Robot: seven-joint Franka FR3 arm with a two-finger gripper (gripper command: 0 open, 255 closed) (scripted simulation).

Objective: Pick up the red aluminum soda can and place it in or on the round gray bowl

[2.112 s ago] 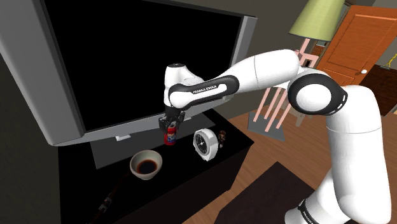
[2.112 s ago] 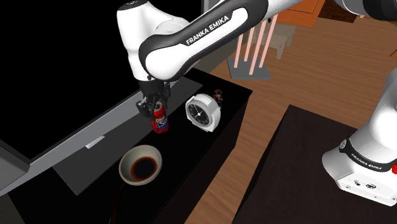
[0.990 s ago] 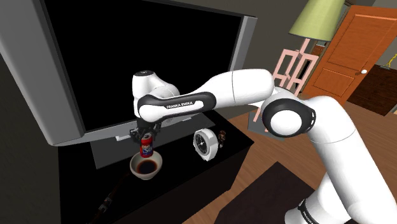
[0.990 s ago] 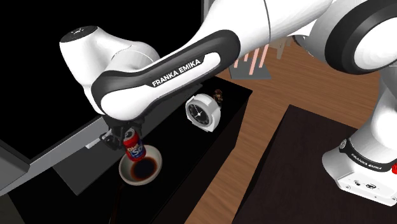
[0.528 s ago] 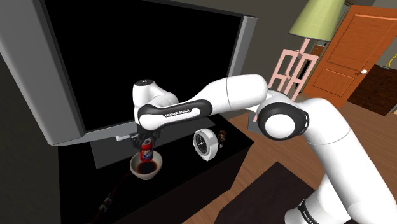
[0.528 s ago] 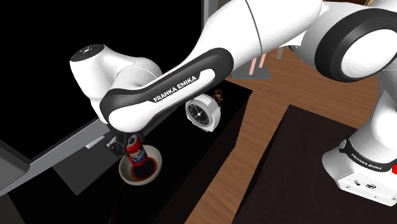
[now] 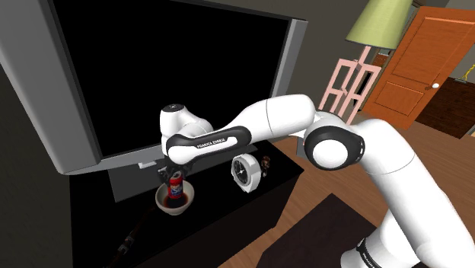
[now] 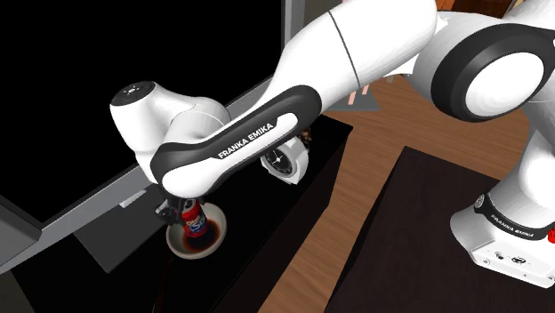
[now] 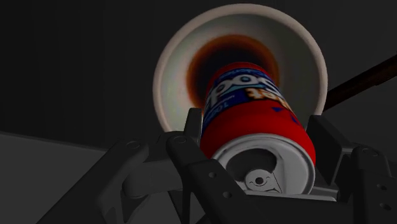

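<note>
The red soda can [image 7: 176, 191] with blue and white lettering hangs upright with its lower end inside the round pale bowl [image 7: 161, 202], which has a dark brown inside. My gripper [image 7: 173, 180] is shut on the can from above. In the second exterior view the can [image 8: 191, 223] dips below the bowl's rim [image 8: 214, 238] under the gripper [image 8: 185, 212]. In the wrist view the black fingers [image 9: 188, 137] clasp both sides of the can [image 9: 254, 108], its silver top towards the camera, and the bowl [image 9: 172, 70] lies right behind it; the gripper [image 9: 257, 130] is centred over the bowl.
The bowl stands on a black cabinet [image 7: 99, 228] before a large dark television [image 7: 152, 68]. A white round clock [image 7: 245, 169] and a small figurine [image 7: 266, 162] stand to the shoulder view's right of the bowl. Wooden floor, a pink chair [image 7: 342, 84], a lamp and an orange door lie beyond.
The arm carried the can from beside the clock to over the bowl, then lowered it. The can's base now sits inside the bowl, with the fingers still on it.
</note>
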